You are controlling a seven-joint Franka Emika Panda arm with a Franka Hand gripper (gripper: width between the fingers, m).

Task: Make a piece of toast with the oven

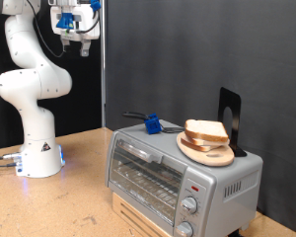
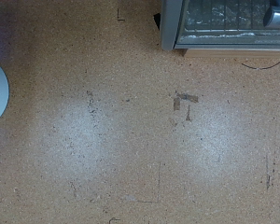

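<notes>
Nearest, lower right of the exterior view, the small silver-grey toaster oven [image 1: 178, 178] sits with its glass door closed. On its roof a round wooden plate [image 1: 207, 150] keeps the pale, brown-crusted pieces of toast [image 1: 206, 130] ready, beside a blue clip-like object [image 1: 151, 123]. Farthest, upper left, the white arm's gripper [image 1: 75, 47] hangs high, apparently holding nothing; how wide its fingers stand I cannot tell.

A boxy silver-grey toaster oven [image 1: 180, 174] with a small red mark on its front sits on a speckled tan cork-like tabletop [image 2: 112, 121]. On its top lie pale bread slices with tan crusts [image 1: 207, 131], a light-brown wooden plate [image 1: 209, 152], and a bright blue object [image 1: 151, 123]. The white robot arm [image 1: 32, 89] stands against a black backdrop [image 1: 207, 49].
</notes>
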